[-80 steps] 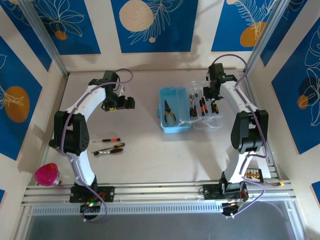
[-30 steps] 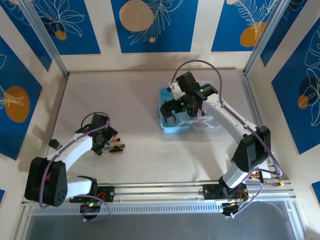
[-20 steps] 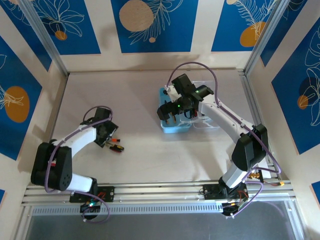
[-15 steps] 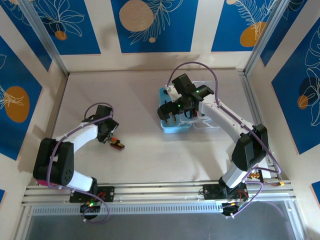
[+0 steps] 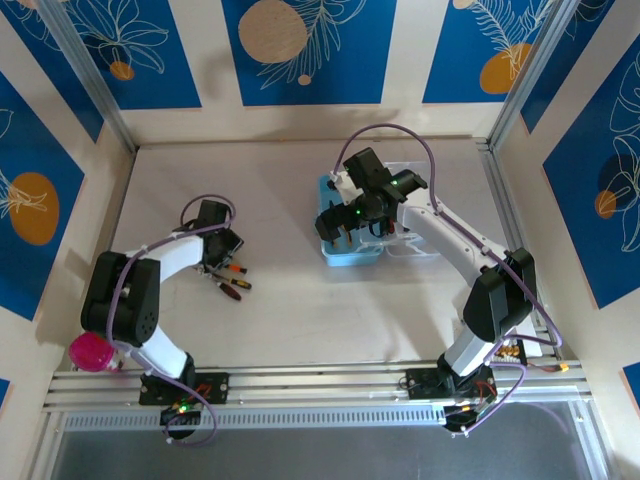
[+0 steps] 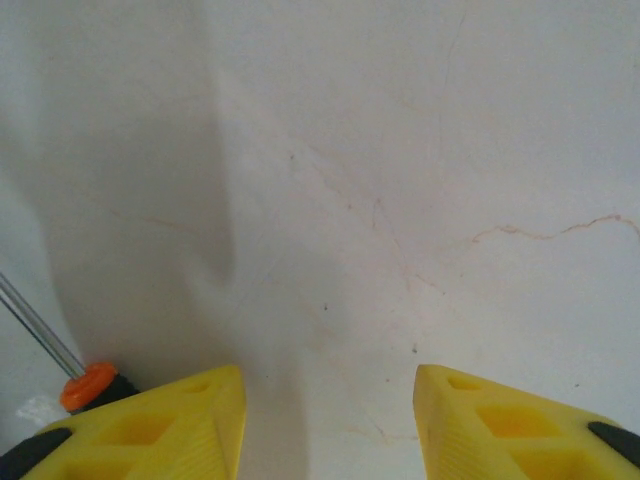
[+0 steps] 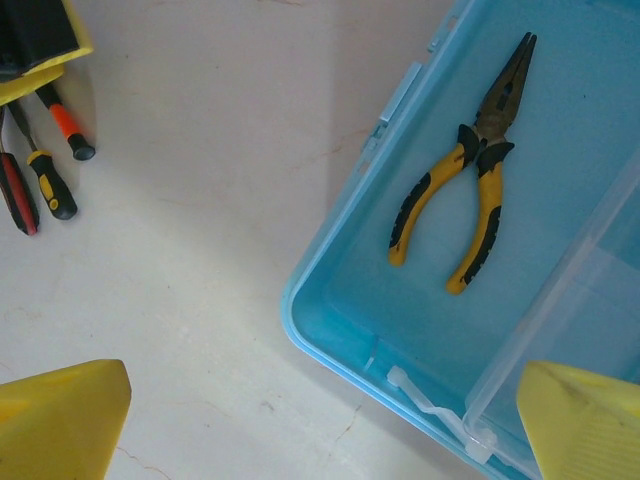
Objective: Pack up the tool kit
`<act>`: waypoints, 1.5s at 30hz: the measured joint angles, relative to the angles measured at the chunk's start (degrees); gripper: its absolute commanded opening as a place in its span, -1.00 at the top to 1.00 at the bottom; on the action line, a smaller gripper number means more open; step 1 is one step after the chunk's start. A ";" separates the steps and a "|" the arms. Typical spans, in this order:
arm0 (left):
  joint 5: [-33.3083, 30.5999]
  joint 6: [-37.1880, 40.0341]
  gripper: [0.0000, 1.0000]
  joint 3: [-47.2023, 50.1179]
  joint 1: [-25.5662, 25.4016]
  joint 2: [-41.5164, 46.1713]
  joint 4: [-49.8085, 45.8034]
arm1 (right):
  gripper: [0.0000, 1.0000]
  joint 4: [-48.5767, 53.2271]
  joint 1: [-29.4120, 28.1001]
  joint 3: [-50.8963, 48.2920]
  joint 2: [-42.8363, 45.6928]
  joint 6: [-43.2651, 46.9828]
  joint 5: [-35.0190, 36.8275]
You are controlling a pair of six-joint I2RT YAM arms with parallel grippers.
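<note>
The tool kit's light-blue case point(image 5: 350, 256) lies open on a pale, marble-like table point(image 5: 300, 320) whose off-white top is crossed by thin brownish veins and hairline cracks (clearest in the left wrist view). Behind the case and to either side of it stand walls with deep blue panels point(image 5: 308, 50) bearing white leaf drawings and orange or cream discs. Aluminium rails point(image 5: 320, 380) run along the table edge nearest the arm bases.

A pair of yellow-and-black pliers point(image 7: 470, 210) lies inside the case's blue tray, its nose pointing away from the corner with the latch. The clear lid point(image 5: 418, 246) is folded out flat on the case's right.

The right gripper point(image 7: 322, 425) hangs above the case's left edge. Its yellow fingers point(image 7: 60, 420) are spread wide with nothing between them.

Well to the left of the case, three loose screwdrivers point(image 7: 45, 170) lie close together on the table, one orange-handled, one yellow and black, one red. The left gripper point(image 6: 330, 425) is low over the table there, jaws apart and empty. An orange-collared screwdriver point(image 6: 90, 385) lies just beside its left finger.

A pink cup point(image 5: 90, 350) stands far to the left of the case, near the rails.
</note>
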State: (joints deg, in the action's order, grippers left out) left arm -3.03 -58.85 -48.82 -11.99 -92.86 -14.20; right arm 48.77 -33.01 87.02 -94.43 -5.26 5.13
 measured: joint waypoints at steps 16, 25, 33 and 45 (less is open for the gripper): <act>-2.93 7.63 -0.20 -2.62 0.00 10.51 -18.38 | -0.99 -0.11 0.00 1.90 -1.64 -2.16 0.85; -3.91 7.48 -0.07 5.73 0.13 20.28 -22.14 | -0.99 -0.94 0.00 2.05 -4.81 -2.29 0.39; -3.21 6.23 -0.06 11.69 1.38 15.43 -19.71 | -0.99 -0.98 0.15 3.96 -6.21 -1.14 -0.66; -1.97 7.61 -0.04 10.23 2.08 13.97 -17.66 | -0.99 -0.90 1.38 4.13 -6.71 -0.59 -1.09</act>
State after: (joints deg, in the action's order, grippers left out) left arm -4.99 -51.24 -38.59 -9.91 -78.89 -31.86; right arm 47.88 -31.64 91.15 -101.14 -5.85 4.03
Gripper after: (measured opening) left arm 0.522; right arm 0.992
